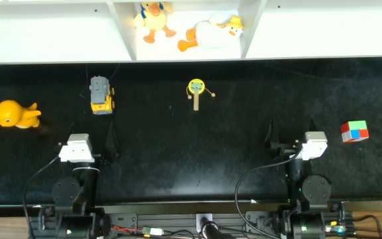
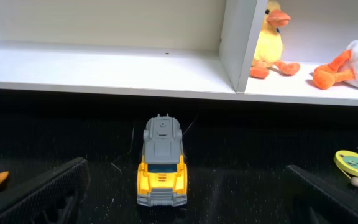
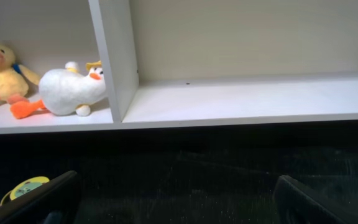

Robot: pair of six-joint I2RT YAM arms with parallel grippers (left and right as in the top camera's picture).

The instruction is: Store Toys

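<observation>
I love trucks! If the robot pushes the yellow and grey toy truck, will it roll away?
Probably: the yellow and grey toy truck sits upright, apparently on wheels, so a lengthwise push may roll it. It looks like hard plastic, likely stiff.

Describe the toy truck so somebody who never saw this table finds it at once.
Find the white shelf along the black mat's far edge. The toy truck stands on the mat before its left compartment. Only it has wheels, with a yellow body and grey top, unlike the orange duck and rattle.
</observation>
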